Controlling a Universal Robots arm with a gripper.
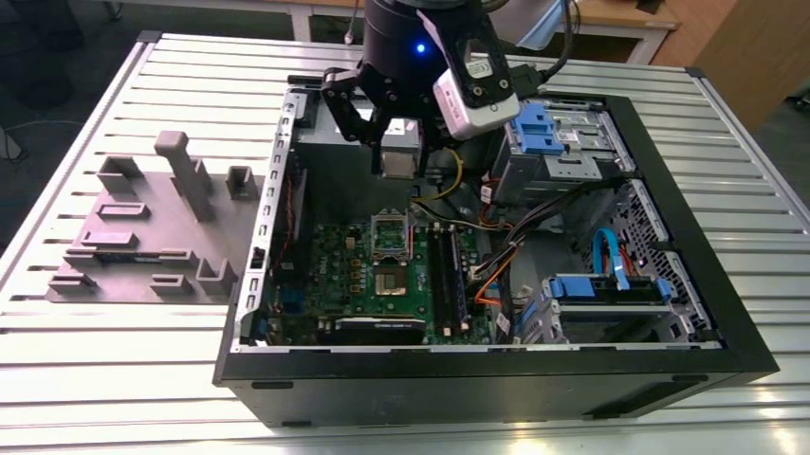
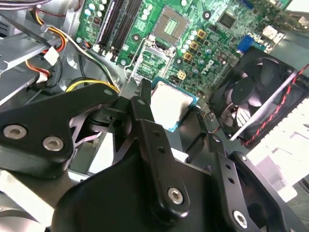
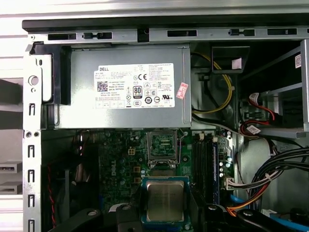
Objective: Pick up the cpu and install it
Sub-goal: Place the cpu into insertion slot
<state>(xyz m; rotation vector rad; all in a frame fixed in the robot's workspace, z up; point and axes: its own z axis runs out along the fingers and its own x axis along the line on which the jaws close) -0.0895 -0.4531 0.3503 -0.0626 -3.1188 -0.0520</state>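
Black-linked end effector [image 2: 170, 115] grips the small flat silver-grey square cpu [image 2: 169, 102] by its edges; below it lies the open socket [image 2: 172, 21] on the green motherboard [image 2: 219, 46], where a tilted release could bend pins

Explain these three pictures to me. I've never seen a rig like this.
It is a robot arm working over an open computer case on a slatted metal table. The exterior view looks from off the arm; both wrist views come from cameras riding on it. Its tool is shut on the cpu, held above the green motherboard, whose socket looks empty. A grey holder block lies beside the case.
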